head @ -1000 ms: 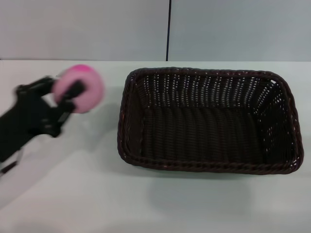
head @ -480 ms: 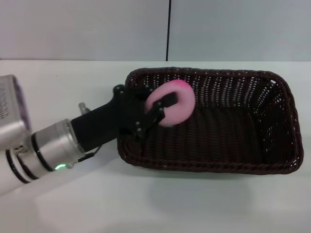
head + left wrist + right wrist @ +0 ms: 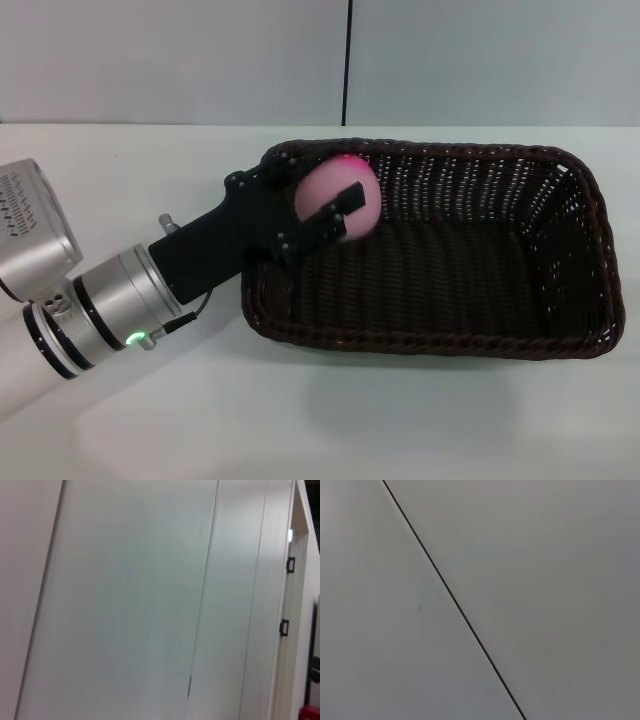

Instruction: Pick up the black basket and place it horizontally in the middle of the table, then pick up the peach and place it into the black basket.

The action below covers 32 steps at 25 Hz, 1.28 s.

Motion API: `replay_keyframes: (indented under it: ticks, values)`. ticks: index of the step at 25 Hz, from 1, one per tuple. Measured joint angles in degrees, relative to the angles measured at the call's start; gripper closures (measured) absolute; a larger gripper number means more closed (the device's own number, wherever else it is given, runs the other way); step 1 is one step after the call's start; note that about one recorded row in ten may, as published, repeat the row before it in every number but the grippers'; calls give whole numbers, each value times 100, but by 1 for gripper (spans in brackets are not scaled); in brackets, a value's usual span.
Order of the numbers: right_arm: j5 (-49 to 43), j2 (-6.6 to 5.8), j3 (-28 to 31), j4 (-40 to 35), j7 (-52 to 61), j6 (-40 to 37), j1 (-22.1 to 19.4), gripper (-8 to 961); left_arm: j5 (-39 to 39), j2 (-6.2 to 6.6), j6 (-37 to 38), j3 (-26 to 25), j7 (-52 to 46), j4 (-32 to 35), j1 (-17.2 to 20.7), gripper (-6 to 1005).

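**Inspector A:** What is recorded at the left end effector [image 3: 335,205]?

**Inspector B:** Its black fingers [image 3: 335,214] are seen clamped on the peach [image 3: 338,196], one finger lying across the fruit's near face. The peach is held above the left end of the black basket [image 3: 430,250], just inside the braided rim, with its magenta patch turned to the far side. Contact with the basket floor cannot be confirmed.

**Inspector A:** And the arm's pose?

**Inspector B:** The black wrist body is laid across the basket's left rim. From there the silver forearm [image 3: 100,305] is angled down to the lower left of the head view, a green lamp being lit on its collar.

**Inspector A:** Edges and open room?

**Inspector B:** The basket is set lengthwise across the worktop [image 3: 320,420], its rim level. The woven floor to the right of the peach is unoccupied. Bare worktop is noted in front of the basket and to its left, under the arm.

**Inspector A:** The right end effector?

**Inspector B:** It is not seen in any view; mostly blank wall panels are shown by both wrist cameras.
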Motion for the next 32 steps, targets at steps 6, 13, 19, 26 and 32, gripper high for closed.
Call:
replay_keyframes:
  ticks: [6, 13, 19, 26, 32]
  values:
    - [4, -7, 4, -27, 0, 0, 60, 368, 1, 12, 13, -13, 3, 38, 65, 485]
    - [13, -25, 8, -77, -37, 2, 40, 368, -43, 30, -21, -639, 292, 272, 460, 167]
    - [20, -30, 198, -202, -57, 166, -55, 368, -51, 29, -48, -2689, 1519, 108, 1290, 142]
    - [21, -20, 328, -215, -716, 187, -70, 368, -51, 24, -265, -4258, 1881, -92, 1875, 143]
    - [20, -12, 412, -177, -832, 286, -53, 367, -48, 28, -306, -4310, 1957, -92, 2032, 143]
